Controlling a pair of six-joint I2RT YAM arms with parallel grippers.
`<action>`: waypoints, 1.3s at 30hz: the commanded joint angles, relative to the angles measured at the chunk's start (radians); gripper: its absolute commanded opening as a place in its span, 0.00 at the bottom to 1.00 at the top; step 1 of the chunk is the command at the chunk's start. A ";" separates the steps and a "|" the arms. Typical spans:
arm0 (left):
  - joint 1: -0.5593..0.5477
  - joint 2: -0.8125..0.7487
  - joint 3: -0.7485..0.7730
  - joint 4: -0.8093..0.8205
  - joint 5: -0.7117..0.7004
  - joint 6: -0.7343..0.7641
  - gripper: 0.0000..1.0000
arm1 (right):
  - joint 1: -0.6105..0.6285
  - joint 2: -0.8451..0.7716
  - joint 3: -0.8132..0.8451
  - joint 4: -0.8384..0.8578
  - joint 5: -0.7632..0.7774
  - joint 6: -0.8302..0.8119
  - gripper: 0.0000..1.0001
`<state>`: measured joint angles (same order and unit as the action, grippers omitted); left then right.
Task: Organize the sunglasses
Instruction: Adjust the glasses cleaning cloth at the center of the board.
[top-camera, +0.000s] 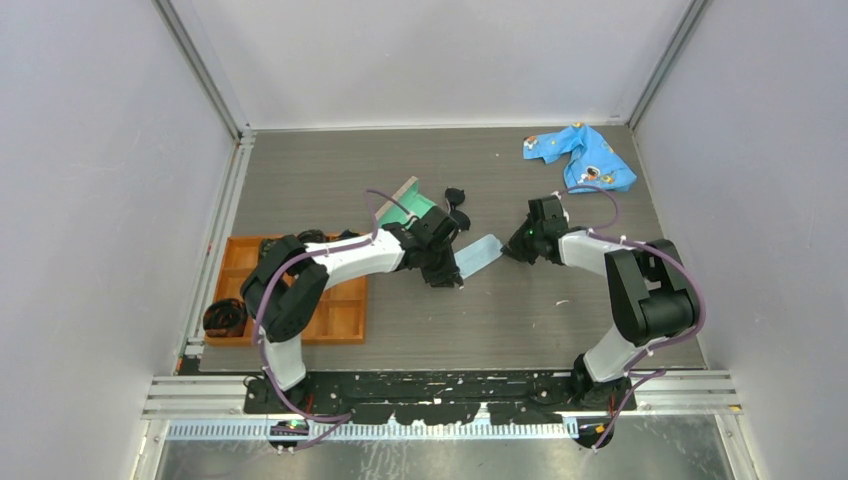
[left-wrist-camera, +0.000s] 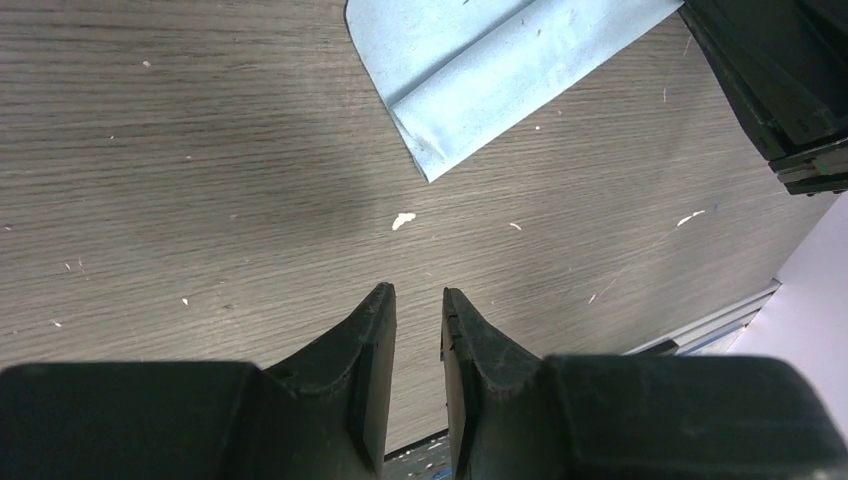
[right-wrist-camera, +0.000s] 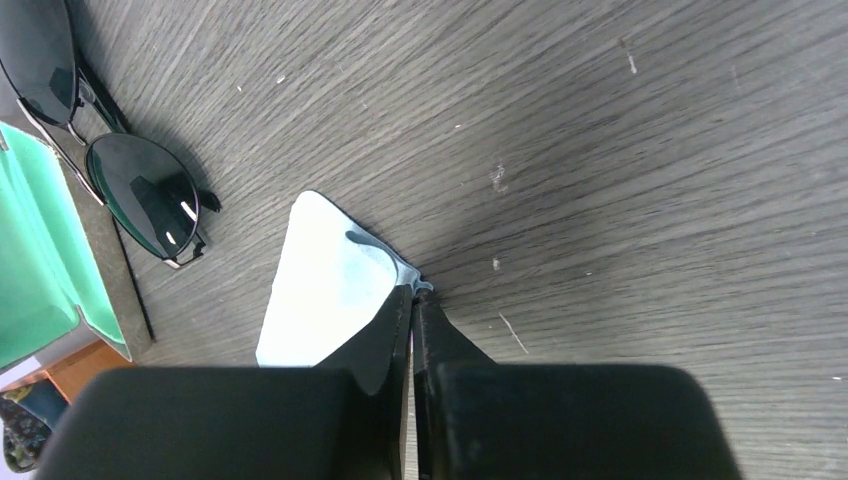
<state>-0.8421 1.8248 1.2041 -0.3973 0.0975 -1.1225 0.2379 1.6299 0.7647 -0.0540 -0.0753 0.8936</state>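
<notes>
The black-framed sunglasses (right-wrist-camera: 130, 185) lie folded on the table beside the open grey-tan case with teal lining (right-wrist-camera: 40, 250); in the top view the sunglasses (top-camera: 456, 200) sit just right of the case (top-camera: 410, 205). A light blue cleaning cloth (top-camera: 478, 255) lies between the two grippers. My right gripper (right-wrist-camera: 413, 290) is shut on a corner of that cloth (right-wrist-camera: 320, 280). It also shows in the top view (top-camera: 511, 250). My left gripper (left-wrist-camera: 415, 295) hovers over bare table near the cloth's other end (left-wrist-camera: 480, 70), jaws slightly apart and empty.
An orange compartment tray (top-camera: 345, 310) sits at the left with dark bundles in it. A blue patterned cloth (top-camera: 580, 155) lies at the back right. The right gripper's black body (left-wrist-camera: 790, 90) is close to the left gripper.
</notes>
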 joint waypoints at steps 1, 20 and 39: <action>0.000 0.003 0.046 -0.010 -0.005 0.032 0.25 | -0.005 -0.016 -0.021 -0.009 0.035 0.005 0.04; -0.006 0.006 0.012 -0.018 -0.050 0.006 0.28 | 0.007 -0.340 -0.294 -0.071 0.049 0.139 0.27; -0.057 0.111 0.057 -0.012 -0.241 -0.207 0.22 | 0.005 -0.440 -0.293 -0.155 0.072 0.088 0.29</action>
<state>-0.8959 1.9282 1.2644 -0.4046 -0.0895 -1.2797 0.2401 1.2217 0.4721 -0.1932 -0.0265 0.9958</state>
